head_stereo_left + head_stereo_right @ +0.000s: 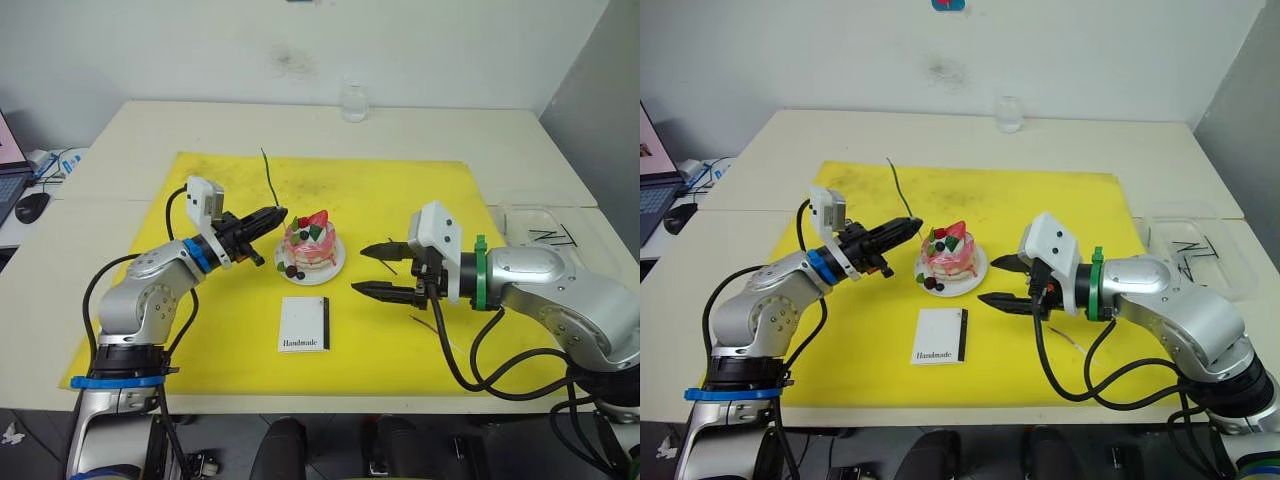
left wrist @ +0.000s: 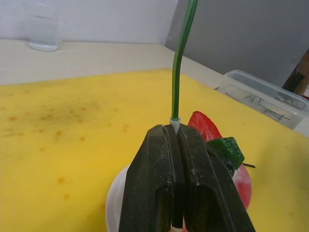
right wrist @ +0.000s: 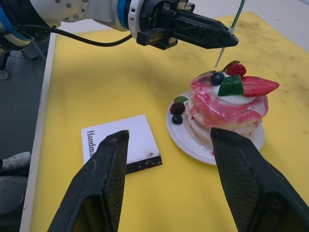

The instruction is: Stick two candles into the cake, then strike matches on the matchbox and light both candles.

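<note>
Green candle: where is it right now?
Pinched at its pale end in the left gripper, the green candle points up, just left of the cake.
</note>
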